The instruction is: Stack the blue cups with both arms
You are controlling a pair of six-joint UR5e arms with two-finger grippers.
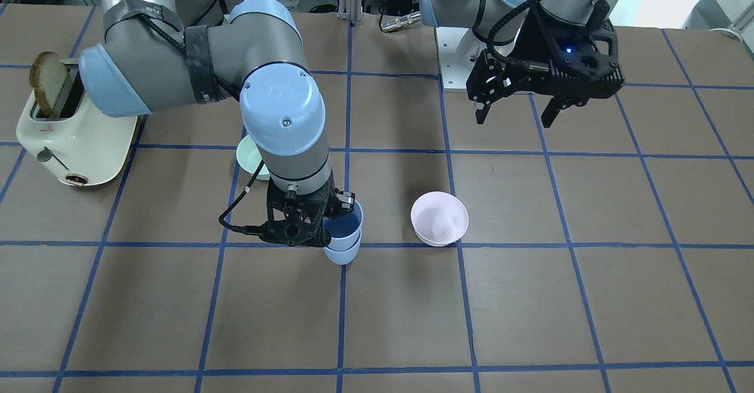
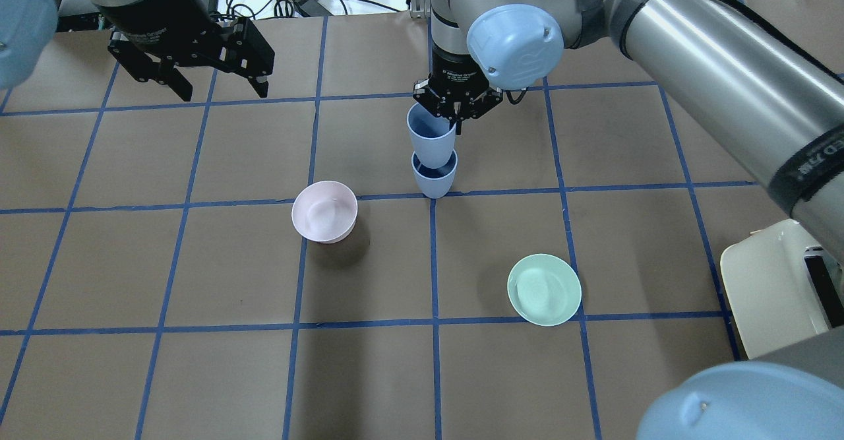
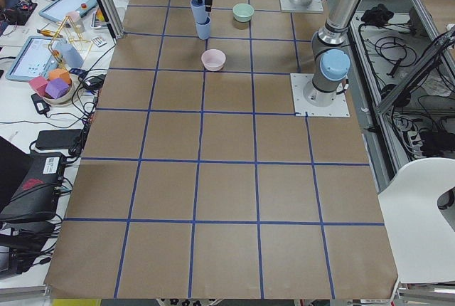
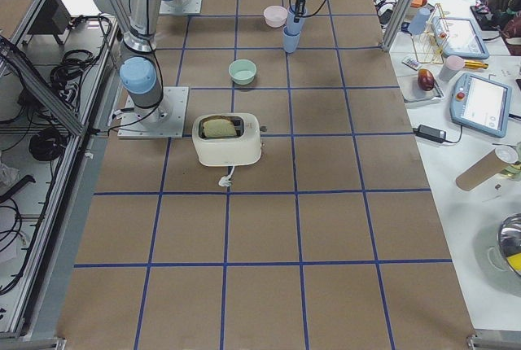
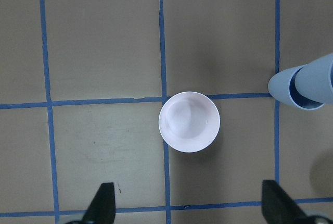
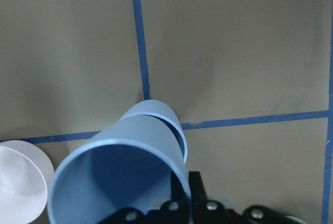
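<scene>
Right black gripper (image 2: 455, 111) is clamping upper pale-blue plastic tumbler (image 2: 432, 140) by rim.
Its base is sitting in lower tumbler (image 2: 435, 179); left gripper (image 2: 221, 90) is hanging wide, well apart.

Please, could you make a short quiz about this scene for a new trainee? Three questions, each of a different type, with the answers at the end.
1. True or false: the left gripper is holding a cup.
2. Choose one. The upper blue cup is:
A) lying on its side, untouched
B) partly inside the lower blue cup, held at its rim by the right gripper
C) standing upside down, apart from the other cup
3. Fill in: from the toaster sticks up a slice of ____.

Key: 1 false, it is open and empty; 2 B; 3 bread.
</scene>
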